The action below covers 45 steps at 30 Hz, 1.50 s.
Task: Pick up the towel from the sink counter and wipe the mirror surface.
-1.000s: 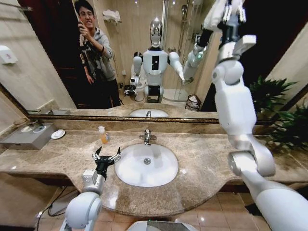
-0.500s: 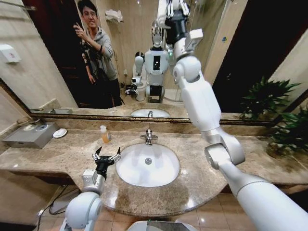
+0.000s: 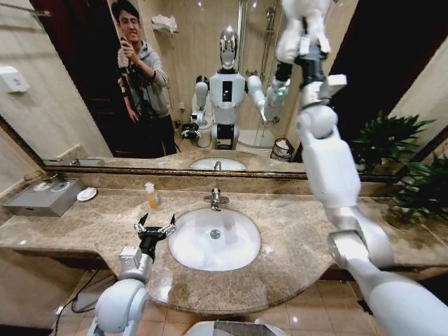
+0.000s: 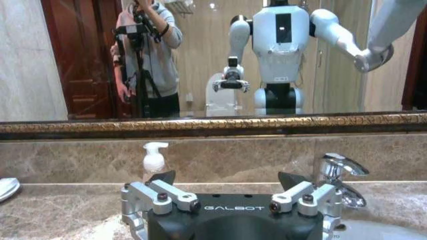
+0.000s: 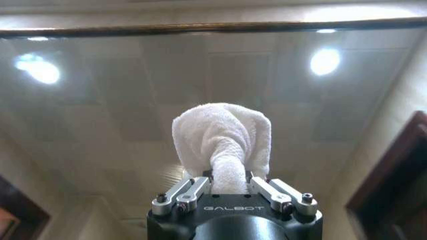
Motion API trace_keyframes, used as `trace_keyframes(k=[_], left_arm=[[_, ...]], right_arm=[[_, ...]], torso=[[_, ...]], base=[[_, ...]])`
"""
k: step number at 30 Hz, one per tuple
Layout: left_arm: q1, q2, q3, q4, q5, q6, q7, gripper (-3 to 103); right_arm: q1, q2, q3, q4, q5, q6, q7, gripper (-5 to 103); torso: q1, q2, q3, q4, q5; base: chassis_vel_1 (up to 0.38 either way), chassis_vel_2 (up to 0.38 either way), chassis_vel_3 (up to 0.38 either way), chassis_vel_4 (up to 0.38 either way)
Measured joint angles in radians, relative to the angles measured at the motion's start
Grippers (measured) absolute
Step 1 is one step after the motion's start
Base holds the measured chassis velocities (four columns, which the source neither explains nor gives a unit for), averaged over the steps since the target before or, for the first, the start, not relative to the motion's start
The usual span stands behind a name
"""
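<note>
Bathroom mirror (image 3: 84,77) mid-wipe, right pincer (image 5: 225,186) clamped on towel (image 5: 222,140).
Press flat, sweep overlapping strokes; left pincer (image 3: 155,227) wide, idle above table (image 3: 294,238).

A soap bottle (image 3: 150,197) with a white pump and amber liquid stands upright on the desk, just beside the backsplash and left of the chrome faucet (image 3: 215,199). Farther left, a small round white dish (image 3: 87,194) sits near a grey metal tray (image 3: 40,198) at the desk's end. A white dispenser (image 3: 12,79) is fixed to the left wall. At the right end, green potted plants (image 3: 414,189) lean over the desk. A dark cable (image 3: 78,297) lies on the tiled floor below.
</note>
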Motion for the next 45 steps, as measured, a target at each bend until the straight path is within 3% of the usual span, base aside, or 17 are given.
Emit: trace_keyframes(k=[5,12,16,21,31,36,45], left_arm=[[0.0,0.0,0.0,0.0,0.0,0.0,0.0,100],[0.0,0.0,0.0,0.0,0.0,0.0,0.0,100],[0.0,0.0,0.0,0.0,0.0,0.0,0.0,100],[0.0,0.0,0.0,0.0,0.0,0.0,0.0,100],[0.0,0.0,0.0,0.0,0.0,0.0,0.0,100],[0.0,0.0,0.0,0.0,0.0,0.0,0.0,100],[0.0,0.0,0.0,0.0,0.0,0.0,0.0,100]], right_arm=[[-0.034,0.029,-0.006,0.0,-0.019,0.026,-0.003,17],[-0.084,0.153,-0.096,0.0,-0.08,0.066,-0.062,17],[-0.101,0.169,-0.128,-0.005,-0.09,0.078,-0.084,17],[-0.14,0.145,-0.112,-0.001,-0.087,0.092,-0.091,17],[-0.223,-0.023,0.062,0.033,0.0,0.125,-0.062,17],[-0.29,-0.038,0.105,0.045,0.014,0.141,-0.064,17],[-0.469,0.03,0.103,0.079,0.002,0.243,-0.108,17]], torso=[[0.0,0.0,0.0,0.0,-0.0004],[0.0,0.0,0.0,0.001,-0.001],[0.0,0.0,0.0,0.0012,-0.0011],[0.0,0.0,0.0,0.0015,-0.0012],[0.0,0.0,0.0,-0.0002,-0.0004],[0.0,0.0,0.0,0.0001,-0.0003],[0.0,0.0,0.0,0.0011,-0.0007]], base=[[0.0,0.0,0.0,0.0],[0.0,0.0,0.0,0.0],[0.0,0.0,0.0,0.0],[0.0,0.0,0.0,0.0],[0.0,0.0,0.0,0.0],[0.0,0.0,0.0,0.0],[0.0,0.0,0.0,0.0]])
